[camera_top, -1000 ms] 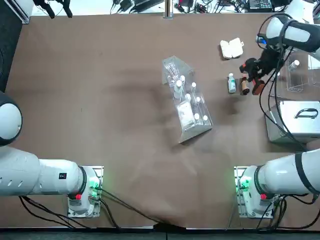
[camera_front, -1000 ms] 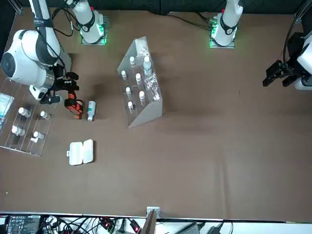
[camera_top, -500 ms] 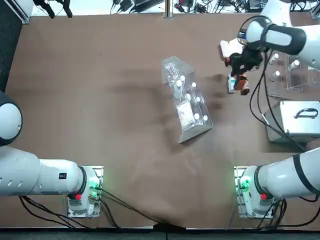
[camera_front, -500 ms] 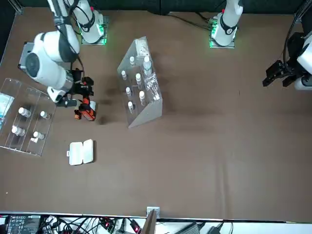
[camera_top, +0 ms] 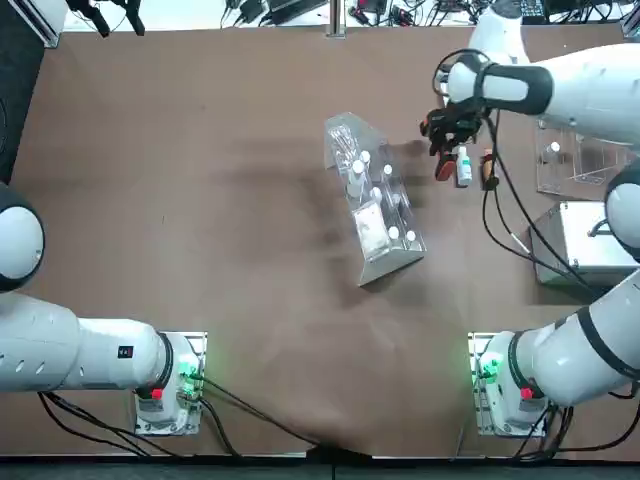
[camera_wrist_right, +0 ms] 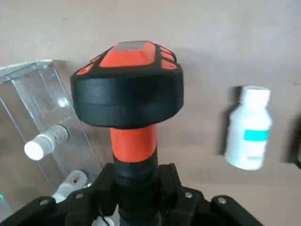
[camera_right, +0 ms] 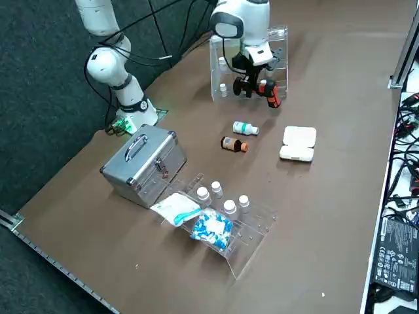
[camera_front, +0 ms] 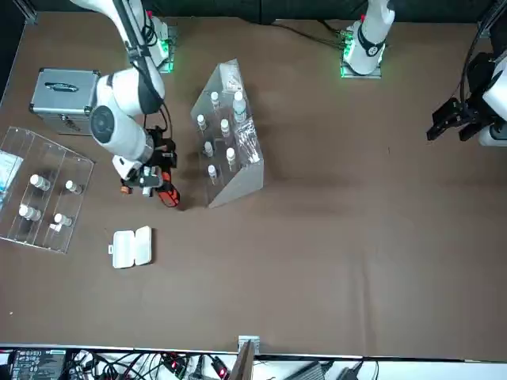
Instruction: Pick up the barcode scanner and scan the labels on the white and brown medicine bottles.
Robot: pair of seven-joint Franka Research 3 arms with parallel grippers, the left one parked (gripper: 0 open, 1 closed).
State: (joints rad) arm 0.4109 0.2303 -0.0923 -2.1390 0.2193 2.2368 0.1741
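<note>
Black and orange-red, the barcode scanner (camera_wrist_right: 127, 106) is off the table (camera_right: 340, 216), its grip clasped in the right tool (camera_wrist_right: 138, 181), so the pick-up looks done. It hangs between the clear rack (camera_top: 385, 262) on the left and the white medicine bottle (camera_right: 245, 128) just to its right. The brown medicine bottle (camera_right: 234, 144) lies farther right. Nothing shows whether either label has been read; both scans possibly remain, along with any aiming they need.

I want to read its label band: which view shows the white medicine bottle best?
The right wrist view: the white medicine bottle appears large there, its teal band unobstructed. The right side view shows it whole but small; the top and front views show it partly hidden by the arm.
</note>
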